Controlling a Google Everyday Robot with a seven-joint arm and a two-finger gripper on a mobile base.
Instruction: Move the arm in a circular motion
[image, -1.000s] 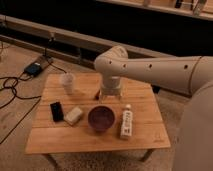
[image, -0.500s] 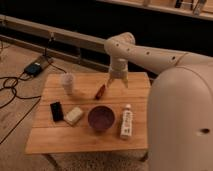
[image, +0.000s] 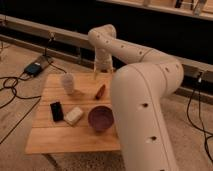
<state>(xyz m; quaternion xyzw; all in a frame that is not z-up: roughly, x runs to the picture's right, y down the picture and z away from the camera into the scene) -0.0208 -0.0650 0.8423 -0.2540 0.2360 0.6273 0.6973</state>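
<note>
The cream-white arm (image: 142, 95) of thick rounded segments with small dark holes fills the right half of the camera view. It rises from the lower right, bends at an elbow (image: 102, 36) at the top, and drops to a narrow tip. The gripper (image: 101, 74) at that tip points down over the back edge of the wooden table (image: 55, 142). It hangs just above and behind a small red-brown object (image: 100, 91). It holds nothing that I can see.
On the table are a pale cup (image: 68, 82), a black phone (image: 56, 111), a white block (image: 73, 115) and a purple bowl (image: 101, 118). The arm hides the table's right side. Cables and a power box (image: 34, 67) lie on the floor at left.
The gripper has moved toward the table's back edge and then shifted left. The thick arm segment has swung closer and now hides the table's right side and the white bottle.
</note>
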